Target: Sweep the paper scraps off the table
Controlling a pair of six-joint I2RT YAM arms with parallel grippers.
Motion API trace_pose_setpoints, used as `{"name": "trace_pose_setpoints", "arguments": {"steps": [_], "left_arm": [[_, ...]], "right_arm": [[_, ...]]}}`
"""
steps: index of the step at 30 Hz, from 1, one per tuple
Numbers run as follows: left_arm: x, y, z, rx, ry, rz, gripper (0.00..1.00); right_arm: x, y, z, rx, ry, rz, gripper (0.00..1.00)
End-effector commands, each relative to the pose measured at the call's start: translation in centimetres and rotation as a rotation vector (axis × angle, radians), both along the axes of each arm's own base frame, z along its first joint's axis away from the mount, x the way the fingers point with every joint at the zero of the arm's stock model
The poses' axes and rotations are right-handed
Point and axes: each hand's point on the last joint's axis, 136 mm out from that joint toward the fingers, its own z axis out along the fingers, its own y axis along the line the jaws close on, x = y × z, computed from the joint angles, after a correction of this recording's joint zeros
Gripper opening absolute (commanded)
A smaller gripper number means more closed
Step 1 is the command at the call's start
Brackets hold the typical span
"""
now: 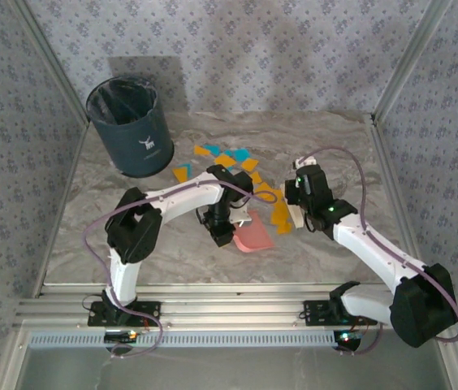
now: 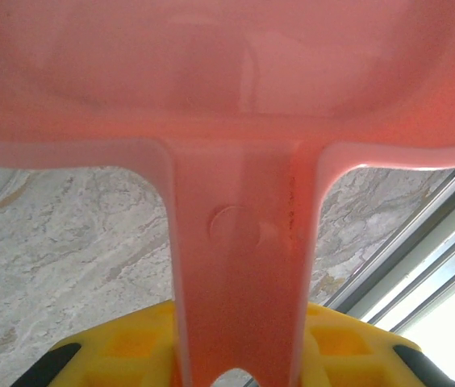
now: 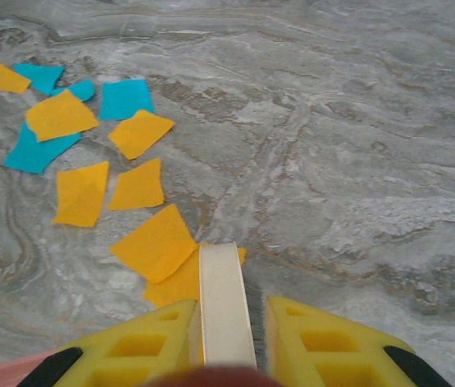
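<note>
Orange-yellow and cyan paper scraps (image 1: 227, 158) lie in a loose cluster mid-table (image 1: 339, 150), with more orange ones (image 1: 279, 213) between the two grippers. In the right wrist view the scraps (image 3: 90, 137) spread to the upper left over the marble table (image 3: 356, 145), and a large orange one (image 3: 153, 242) sits just ahead of the brush. My left gripper (image 1: 224, 231) (image 2: 240, 351) is shut on the handle of the pink dustpan (image 1: 253, 236) (image 2: 235, 97), which rests on the table (image 2: 66, 242). My right gripper (image 1: 298, 210) (image 3: 227, 330) is shut on a cream-handled brush (image 3: 223, 298) standing beside the orange scraps.
A dark blue bin (image 1: 129, 123) with a liner stands at the back left. Patterned walls enclose the table on three sides. The aluminium frame edge (image 1: 213, 286) runs along the near side. A corner of the dustpan (image 3: 2, 372) shows at the right wrist view's lower left.
</note>
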Motion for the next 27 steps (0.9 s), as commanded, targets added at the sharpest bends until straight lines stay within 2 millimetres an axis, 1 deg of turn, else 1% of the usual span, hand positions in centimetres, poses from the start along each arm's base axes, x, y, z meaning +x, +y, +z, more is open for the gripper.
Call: {"name": "trace_pose_setpoints", "arguments": {"steps": [1,5,10,17,21,27], "left_arm": [[-0.3,-0.5,0.0,0.001,0.033,0.005,0.00],[0.0,-0.6,-0.3,0.003,0.030,0.015,0.00],[0.9,-0.5,-0.6,0.006,0.019,0.062,0.00],[2.3,-0.2,-0.5,0.003,-0.018,0.126,0.00],[2.7,0.2,-0.5,0.005,-0.030,0.143,0.00],[2.5,0.6,-0.6,0.009,-0.033,0.150,0.00]], "right_arm": [[-0.3,1.6,-0.2,0.069,0.019,0.041,0.00],[-0.5,2.5,0.0,0.094,0.024,0.070,0.00],[-1.0,3.7,0.2,0.116,0.041,0.112,0.00],[-1.9,5.3,1.3,0.147,0.047,0.181,0.00],[-2.3,5.4,2.5,0.159,0.021,0.192,0.00],[-2.4,4.9,4.6,0.159,-0.048,0.196,0.00]]}}
